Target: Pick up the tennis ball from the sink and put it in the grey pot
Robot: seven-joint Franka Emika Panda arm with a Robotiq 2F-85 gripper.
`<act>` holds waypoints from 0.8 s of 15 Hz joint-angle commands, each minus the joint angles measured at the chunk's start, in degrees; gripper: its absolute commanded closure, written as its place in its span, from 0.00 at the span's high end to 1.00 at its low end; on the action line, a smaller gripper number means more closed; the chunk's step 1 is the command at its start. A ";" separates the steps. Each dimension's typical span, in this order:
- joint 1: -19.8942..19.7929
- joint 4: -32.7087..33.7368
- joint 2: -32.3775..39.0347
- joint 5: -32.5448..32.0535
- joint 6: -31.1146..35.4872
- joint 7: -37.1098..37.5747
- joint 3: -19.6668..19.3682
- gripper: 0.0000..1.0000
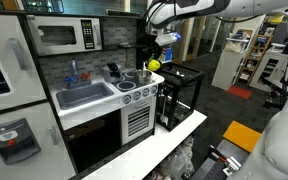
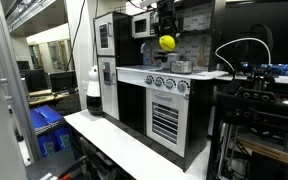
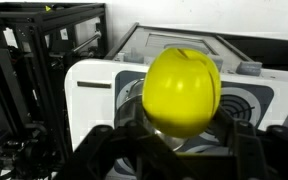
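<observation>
The tennis ball [image 1: 154, 63] is out of the sink [image 1: 84, 97] and hangs in the air above the stove end of the toy kitchen, pinched in the gripper [image 1: 161, 47]. In the wrist view the two fingers [image 3: 116, 142] press on opposite sides of the ball [image 3: 182, 92], low on its round body, so most of the yellow ball bulges clear of them. Beneath it lie the white cooktop and a grey ringed burner [image 3: 250, 106]. The grey pot [image 1: 134, 77] sits on the stove's end away from the sink, lower than the ball. How well the ball lines up over it cannot be told from these views. In an exterior view the ball [image 2: 167, 42] shows bright under the dark gripper [image 2: 167, 22], well above the counter. The ball is judged to be light, with a smooth, shiny surface, so a moderate squeeze across its widest part should hold it. A grip below that line, as here, may let it squirt out if the fingers tighten. It is not fragile, but it may roll, and the pot is shallow. A release close to the pot's floor looks wiser than a drop from this height.
</observation>
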 commanded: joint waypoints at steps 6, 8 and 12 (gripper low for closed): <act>-0.63 -0.36 2.69 -3.67 8.08 6.83 -0.12 0.41; -0.54 -0.36 3.80 -4.64 10.20 8.55 -0.29 0.41; -0.36 0.21 6.06 -5.40 13.33 10.66 -0.63 0.41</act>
